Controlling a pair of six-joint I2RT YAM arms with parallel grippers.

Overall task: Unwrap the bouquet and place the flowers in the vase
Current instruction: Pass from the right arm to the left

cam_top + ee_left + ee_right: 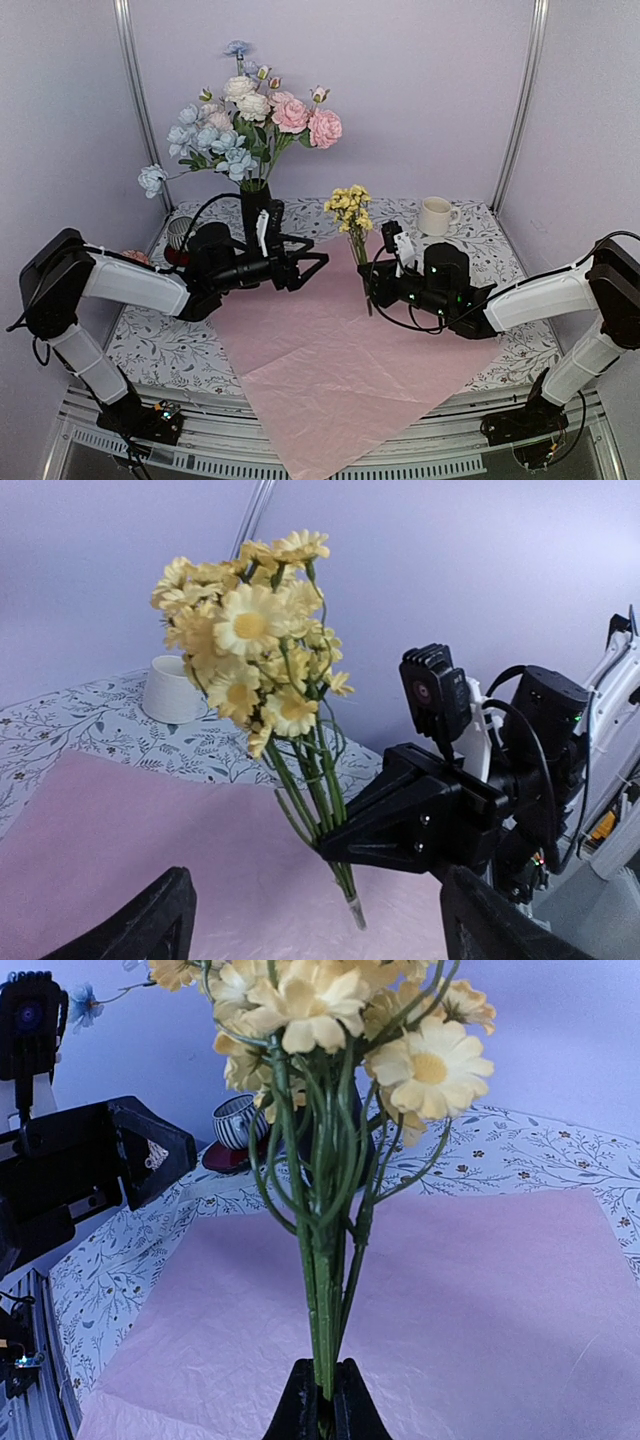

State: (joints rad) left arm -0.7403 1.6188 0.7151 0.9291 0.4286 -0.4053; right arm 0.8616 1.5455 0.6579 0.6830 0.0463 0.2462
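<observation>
The tall black vase [254,208] stands at the back left and holds pink, white and pale blue flowers [262,115]. The bouquet's lilac-pink paper [330,360] lies spread flat on the table. My right gripper [368,290] [325,1400] is shut on the stems of the yellow flower cluster [350,210] [255,630] [330,1020] and holds it upright above the paper. My left gripper [315,270] [315,880] hovers just left of that cluster, between it and the vase. It is open, with nothing between its fingers [150,930].
A white mug [435,215] [170,692] sits at the back right. A striped grey cup [178,235] [238,1120] stands left of the vase on a red coaster. The floral tablecloth [500,250] borders the paper. Metal frame posts rise at both back corners.
</observation>
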